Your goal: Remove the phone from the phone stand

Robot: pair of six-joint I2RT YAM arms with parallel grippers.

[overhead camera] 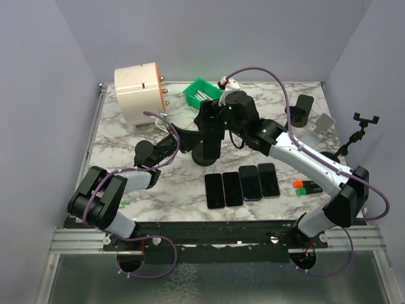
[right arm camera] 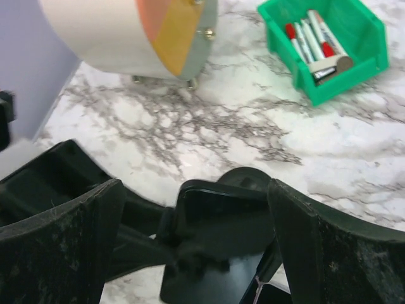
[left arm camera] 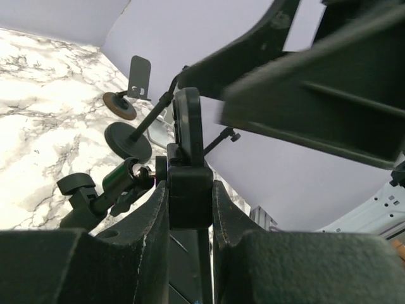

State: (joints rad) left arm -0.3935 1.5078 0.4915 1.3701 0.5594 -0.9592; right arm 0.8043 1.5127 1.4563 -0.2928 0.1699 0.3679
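Observation:
The black phone stands in the phone stand, whose round base rests on the marble table in mid-scene. In the left wrist view the phone shows edge-on above the stand's black clamp block. My left gripper is shut on that clamp block, one finger on each side; in the top view it reaches in from the left. My right gripper is open, its fingers straddling the phone's top from above, with a gap on the left side; in the top view it hangs over the stand.
Several phones lie flat in a row in front of the stand. A green bin of markers and a large tan cylinder stand behind. Other stands and a small tripod are at the right, and loose markers lie nearby.

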